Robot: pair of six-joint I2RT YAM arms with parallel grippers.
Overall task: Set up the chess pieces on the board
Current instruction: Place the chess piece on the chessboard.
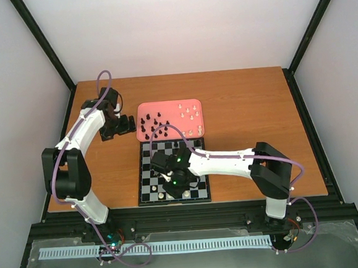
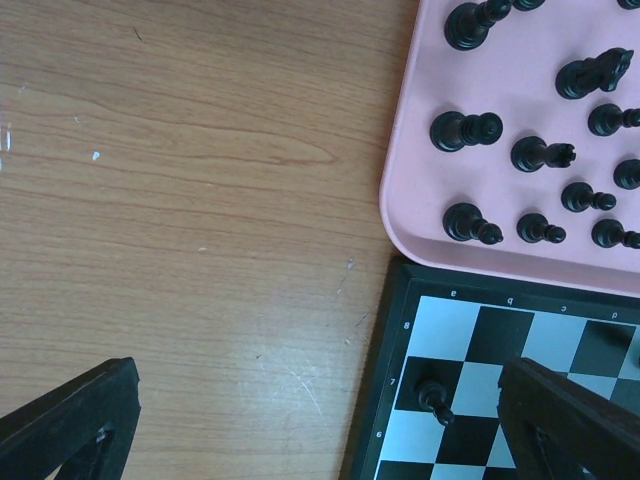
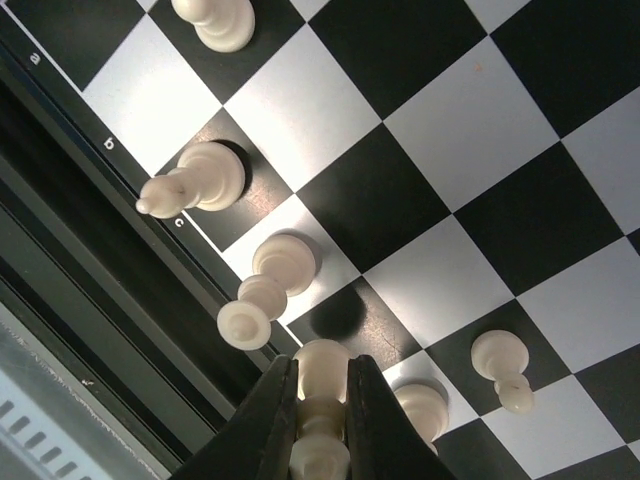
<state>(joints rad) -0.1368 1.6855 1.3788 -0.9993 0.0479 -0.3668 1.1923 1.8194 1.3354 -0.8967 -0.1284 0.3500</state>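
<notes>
Wooden table (image 1: 245, 104), pink tray (image 1: 167, 103) holding black pieces (image 1: 150, 121) and white pieces (image 1: 191, 113), board (image 3: 450, 130) edge lettered a, b, c, right gripper (image 3: 322, 400) pinching white piece (image 3: 322, 372), left gripper (image 2: 320, 400) splayed, empty

We see a table (image 2: 180, 200) of orange-brown wood grain, smooth but finely scratched and flecked with white. The pink tray (image 2: 405, 180) looks like matt, smooth plastic. The black pieces (image 2: 465, 131) on it shine glossy. The board (image 3: 470, 130) has a slick finish that catches the light. The fingers (image 3: 262, 425) of the right gripper (image 3: 320, 365) appear matt black against the satin-smooth cream-white piece (image 3: 322, 385) between them. The arm shells (image 1: 224, 161) are glossy white plastic.
</notes>
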